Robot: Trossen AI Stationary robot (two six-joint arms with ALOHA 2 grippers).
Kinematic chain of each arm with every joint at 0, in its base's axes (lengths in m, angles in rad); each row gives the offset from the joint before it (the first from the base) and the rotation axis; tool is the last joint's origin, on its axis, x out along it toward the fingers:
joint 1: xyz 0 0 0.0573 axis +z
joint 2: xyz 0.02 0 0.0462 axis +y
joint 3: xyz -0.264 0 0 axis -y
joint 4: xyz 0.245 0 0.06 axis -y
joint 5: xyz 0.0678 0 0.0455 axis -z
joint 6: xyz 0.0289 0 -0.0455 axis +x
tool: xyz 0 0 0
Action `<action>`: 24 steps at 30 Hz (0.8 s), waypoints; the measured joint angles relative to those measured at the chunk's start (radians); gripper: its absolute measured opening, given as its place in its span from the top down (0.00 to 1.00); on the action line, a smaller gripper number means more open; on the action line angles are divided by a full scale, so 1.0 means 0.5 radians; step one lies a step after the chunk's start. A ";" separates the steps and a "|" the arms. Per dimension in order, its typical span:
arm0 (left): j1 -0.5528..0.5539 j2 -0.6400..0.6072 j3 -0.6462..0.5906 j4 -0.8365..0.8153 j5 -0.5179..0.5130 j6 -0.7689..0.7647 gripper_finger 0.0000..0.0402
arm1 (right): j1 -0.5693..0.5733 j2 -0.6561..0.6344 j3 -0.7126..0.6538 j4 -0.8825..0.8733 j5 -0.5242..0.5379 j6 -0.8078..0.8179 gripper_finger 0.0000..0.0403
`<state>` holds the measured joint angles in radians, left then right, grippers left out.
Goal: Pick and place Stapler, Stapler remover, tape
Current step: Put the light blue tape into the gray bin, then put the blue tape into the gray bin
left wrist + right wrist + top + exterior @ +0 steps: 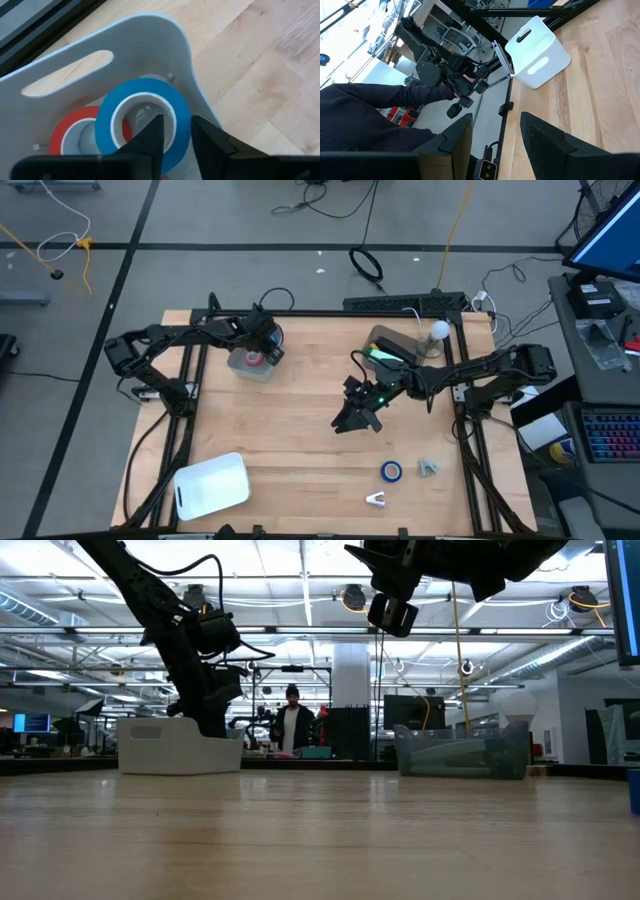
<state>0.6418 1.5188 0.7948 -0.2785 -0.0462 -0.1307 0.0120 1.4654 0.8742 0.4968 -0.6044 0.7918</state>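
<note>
A white bin [253, 364] stands at the table's far left. In it a blue tape roll [145, 117] leans on a red tape roll [75, 132]. My left gripper [178, 142] reaches down into the bin, open, one finger inside the blue roll's hole and one outside its wall. My right gripper [495, 137] hovers open and empty high above the table's middle [358, 418]. Another blue tape roll [391, 471] lies flat near the front right, beside a small grey piece [428, 468] and a white claw-shaped piece [376, 499], perhaps the stapler remover. The stapler is out of view. My left gripper comes from above, slanting down, with the blue roll's ring wall [183, 131] between its two fingers. Whether either finger touches the wall I cannot tell. The roll stands tilted in the bin, resting against the red roll.
A clear bin [392, 346] stands at the far right [460, 752]. A white bin stands at the near left corner. Bare wood spans the table's middle. A person [292, 726] stands far off in the room behind.
</note>
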 joint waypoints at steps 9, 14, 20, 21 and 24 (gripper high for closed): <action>0.002 -0.022 0.000 -0.007 -0.011 -0.020 0.50 | 0.000 0.000 0.000 0.000 0.001 0.001 0.60; 0.012 -0.195 0.003 -0.023 -0.001 -0.042 0.43 | 0.000 0.000 0.000 -0.001 0.001 0.001 0.61; 0.009 -0.581 0.003 -0.126 0.144 -0.172 0.43 | 0.000 0.000 0.000 0.000 -0.054 0.018 0.60; 0.003 -0.645 0.004 -0.164 0.202 -0.221 0.43 | 0.003 0.000 0.000 -0.001 -0.099 0.028 0.60; -0.032 -0.830 0.004 -0.296 0.408 -0.291 0.44 | 0.032 0.000 0.000 -0.013 -0.273 0.097 0.60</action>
<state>0.6258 1.1035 0.7967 -0.4266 0.1580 -0.2762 0.0281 1.4654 0.8742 0.4903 -0.7408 0.8402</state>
